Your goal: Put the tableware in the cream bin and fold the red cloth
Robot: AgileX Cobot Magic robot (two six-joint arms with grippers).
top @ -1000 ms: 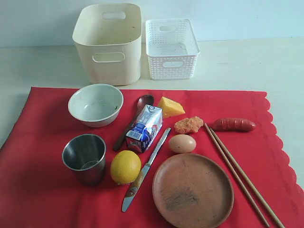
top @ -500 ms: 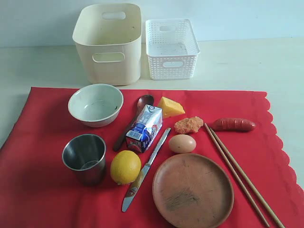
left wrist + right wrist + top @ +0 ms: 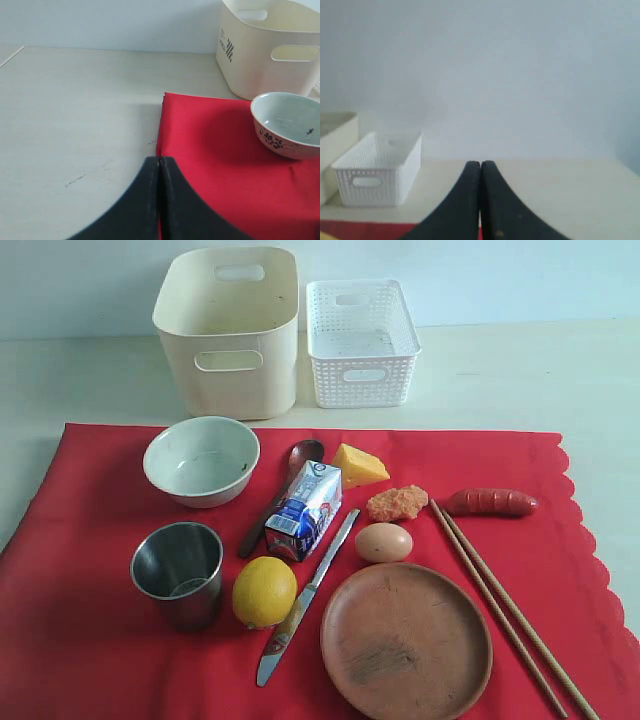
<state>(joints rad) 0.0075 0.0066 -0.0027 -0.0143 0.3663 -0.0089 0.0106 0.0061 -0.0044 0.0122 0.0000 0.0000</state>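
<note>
Left gripper (image 3: 159,167): your left wrist view shows its jaws pressed together with nothing between them, poised over the edge of the red cloth (image 3: 225,165) where it meets the bare table (image 3: 75,125).
Right gripper (image 3: 480,170): jaws likewise closed and empty, facing across the table toward the far wall.
Nearest row: round brown plate (image 3: 405,640), metal knife (image 3: 305,600), steel cup (image 3: 178,570) and chopsticks (image 3: 505,605) all lie on the cloth.
Middle row: wooden spoon (image 3: 280,495) and pale bowl (image 3: 200,460) sit on the cloth too, among the milk carton (image 3: 305,510) and the food pieces.
Far side: cream bin (image 3: 228,330) stands on the table beyond the cloth, just beside the white basket (image 3: 360,340); no tableware shows inside it.
Progress: by the look of it you have nothing done yet. Six pieces go to the bin, then the flat, loaded cloth needs folding.
Views: the exterior view gives you the whole layout but neither gripper. The left wrist view alone shows the bowl's patterned side and a mark on the bin's wall. The right wrist view shows only the basket, a sliver of bin and a strip of red.
</note>
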